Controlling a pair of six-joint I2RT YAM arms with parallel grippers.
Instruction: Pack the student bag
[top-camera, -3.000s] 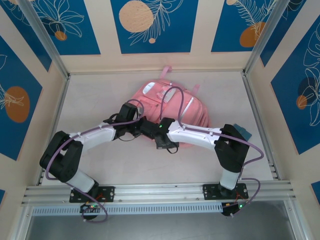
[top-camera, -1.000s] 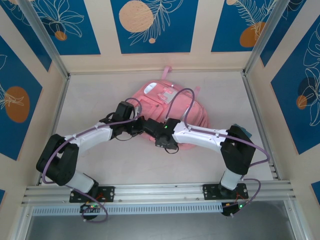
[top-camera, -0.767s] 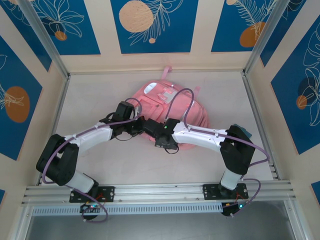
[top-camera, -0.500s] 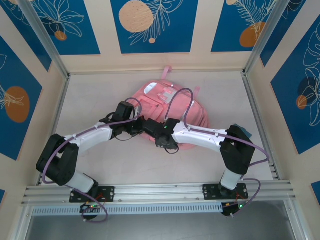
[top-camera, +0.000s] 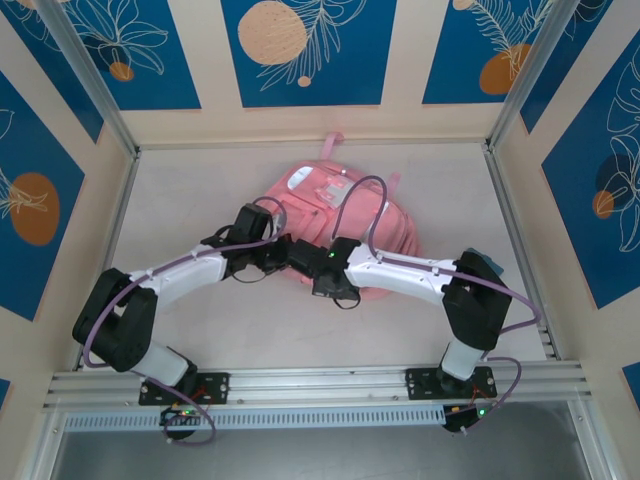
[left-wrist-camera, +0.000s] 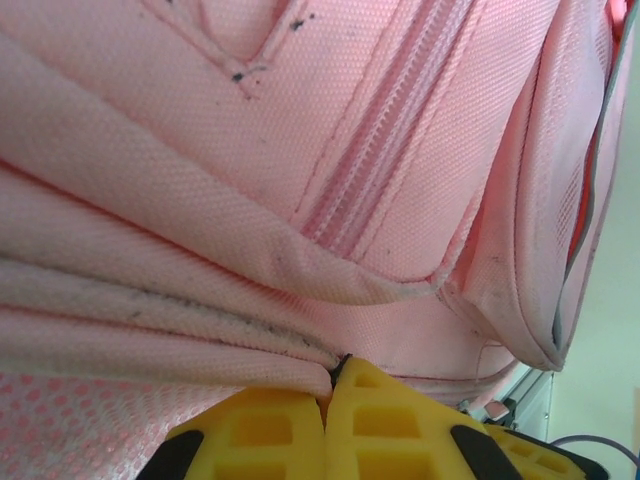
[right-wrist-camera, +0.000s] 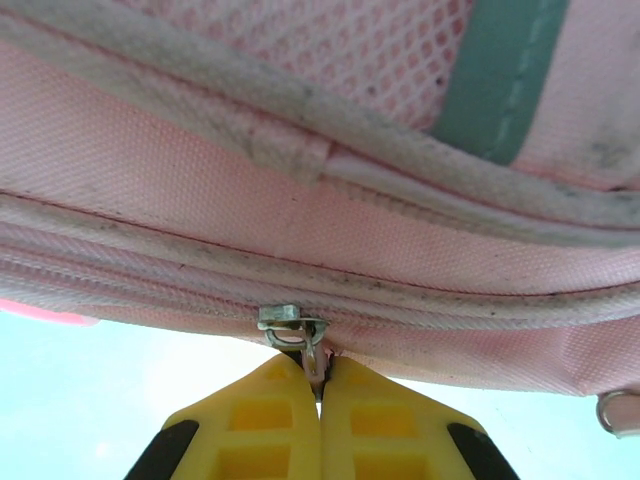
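the student bag (top-camera: 340, 215) lies flat mid-desk (top-camera: 200, 190), just ahead of both arms. the left hand (left-wrist-camera: 326, 388) is clenched on a fold of its fabric, and the right hand (right-wrist-camera: 319, 378) clamps the zip pull (right-wrist-camera: 312, 352). that thin pull could slip free, or the soft bag might drag along instead of unzipping.

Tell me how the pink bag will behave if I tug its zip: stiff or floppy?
Probably floppy: the student bag creases into soft folds where the left pincer pinches it. It would likely bunch or drag rather than resist. The small metal zip pull may slip from the right pincer.
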